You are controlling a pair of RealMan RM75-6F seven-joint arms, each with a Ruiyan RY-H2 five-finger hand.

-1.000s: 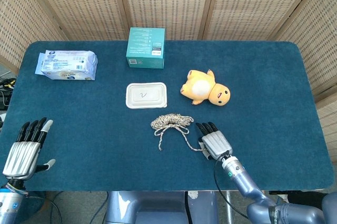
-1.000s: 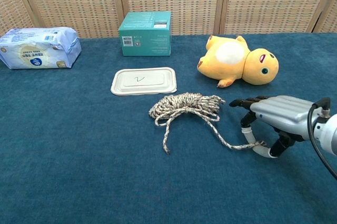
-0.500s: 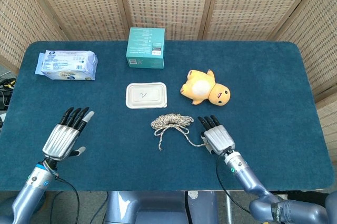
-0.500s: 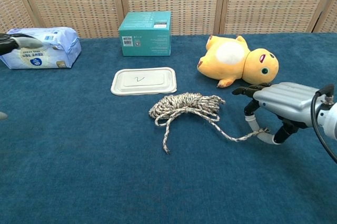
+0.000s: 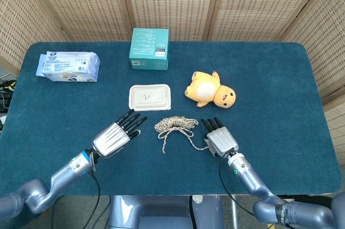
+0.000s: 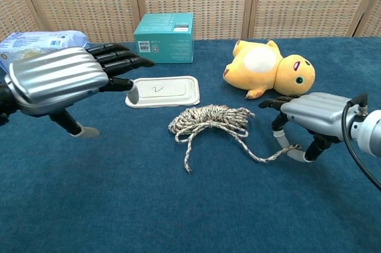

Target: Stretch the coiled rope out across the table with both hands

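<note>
Right robot hand [image 6: 309, 123]: I pinch the rope [image 6: 209, 119] end.
Left robot hand [image 5: 115, 136]: spread wide, empty, left of rope.

Teal box [image 5: 149, 48], white lid [image 5: 149, 97], yellow plush [image 5: 209, 89], wipes pack [image 5: 68, 66]

The left hand [image 5: 114, 137] hovers palm down with its fingers [image 5: 131, 122] held straight and slightly fanned, pointing forward and toward the robot's right; the thumb hangs below the palm, apart from the rest. It holds nothing. Its forearm runs back to the lower left corner of the head view. The right hand [image 5: 220, 138] sits low near the counter [image 5: 280, 105], back of the hand up, fingers [image 6: 277, 103] curled downward. Its thumb and a finger pinch the end of the rope [image 6: 262, 158]. The right wrist and forearm trail back toward the lower right.
</note>
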